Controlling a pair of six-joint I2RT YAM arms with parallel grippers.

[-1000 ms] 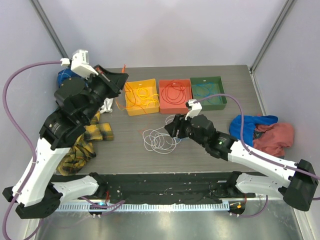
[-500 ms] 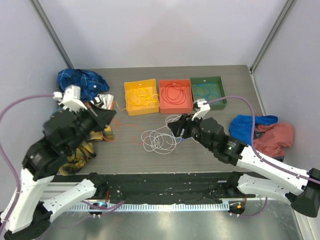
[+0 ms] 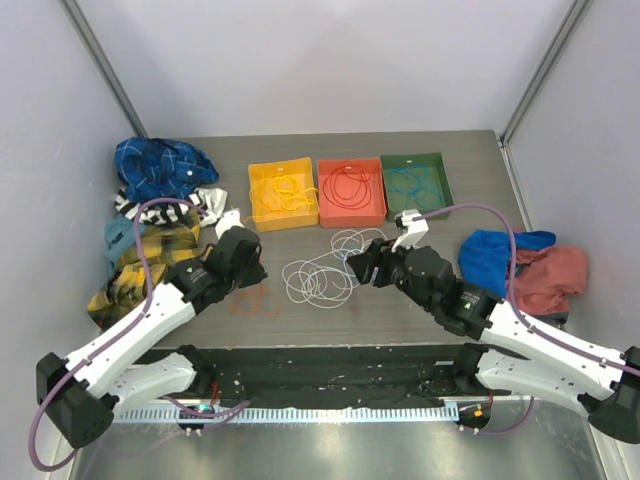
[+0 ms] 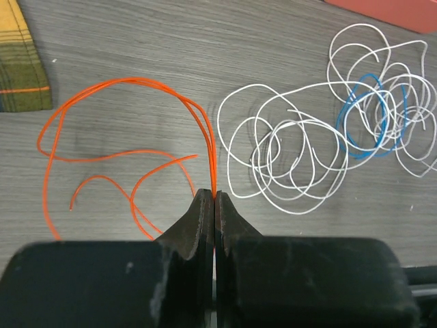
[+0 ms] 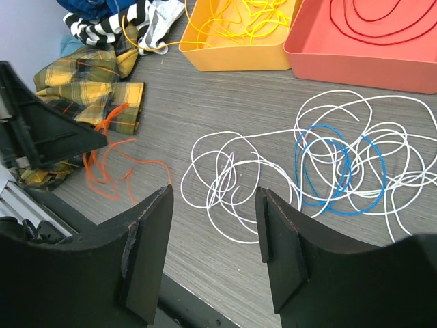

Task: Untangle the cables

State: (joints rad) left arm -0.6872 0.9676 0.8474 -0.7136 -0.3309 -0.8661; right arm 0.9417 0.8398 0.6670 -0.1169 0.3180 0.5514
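Bright, even light fell from above — shadows on the worktop (image 3: 330, 325) were faint. The metal sheet (image 3: 330, 450) showed soft glare; wrist views blurred only nearest the lens.

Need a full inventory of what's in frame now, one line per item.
table: one, grey wood-grain, under everything
yellow bin: one, yellow, far side, leftmost
red bin: one, red, middle of row
green bin: one, green, rightmost
yellow cables: several loops, yellow, in yellow bin
red cable: at least one coil, red, in red bin
blue cables: a few loops, blue, in green bin
white cables: tangle, white, table centre
loose blue cable: one, blue, inside white tangle
orange cable: one, orange, left of tangle
left cloths: about four, blue plaid, striped, teal, yellow plaid, left edge
right cloths: two, blue and red, right edge
hoses: two, purple, along arms
left gripper: shut on orange cable
right gripper: open, above tangle
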